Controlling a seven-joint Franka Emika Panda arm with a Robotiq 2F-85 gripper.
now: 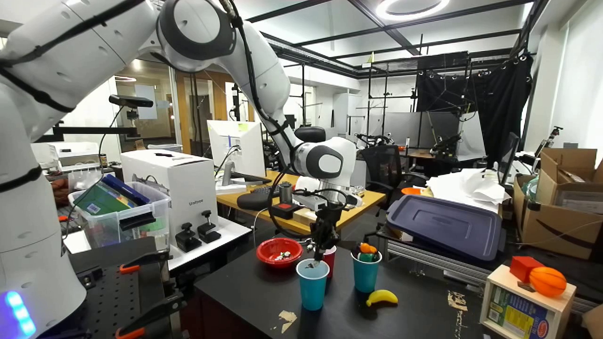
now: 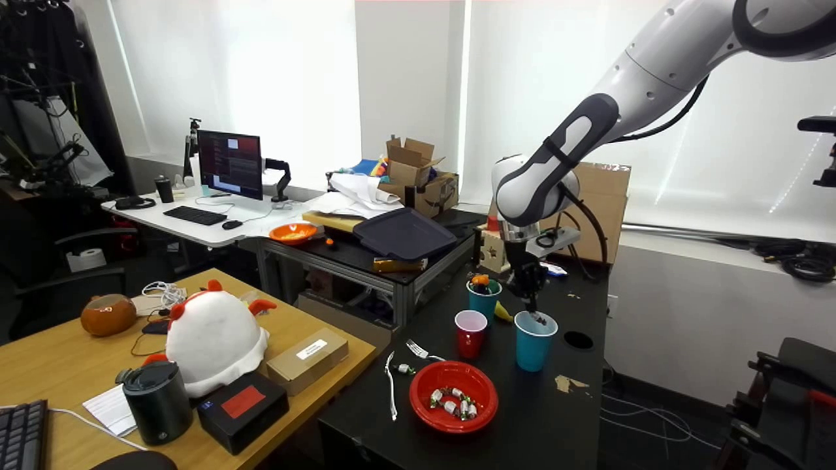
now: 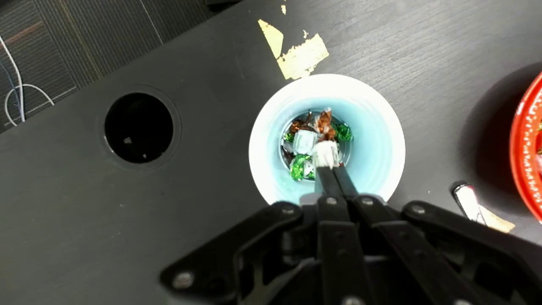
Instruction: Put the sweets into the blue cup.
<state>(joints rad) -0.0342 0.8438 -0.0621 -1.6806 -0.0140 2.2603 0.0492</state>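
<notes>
The blue cup point(image 1: 312, 293) stands upright on the black table; it also shows in an exterior view point(image 2: 532, 352) and in the wrist view point(image 3: 383, 127). My gripper point(image 3: 331, 168) is over the cup mouth, pointing down, its fingertips almost together. It is shut on a white sweet point(image 3: 326, 152) with an orange-brown twisted wrapper end; the sweet also shows at the cup mouth in an exterior view point(image 2: 538, 318). Several sweets point(image 3: 302, 142) with green and brown wrappers lie at the cup bottom. More sweets point(image 2: 454, 403) lie in the red bowl point(image 2: 431, 424). One loose sweet point(image 2: 403, 369) lies beside the bowl.
A red cup point(image 2: 470, 333) stands close to the blue cup. A second blue cup point(image 1: 365, 275) holds orange and green toys. A yellow banana point(image 1: 382, 297) lies near it. A fork point(image 2: 421, 350) and white cutlery point(image 2: 392, 388) lie by the bowl. The table has a round hole point(image 3: 139, 127).
</notes>
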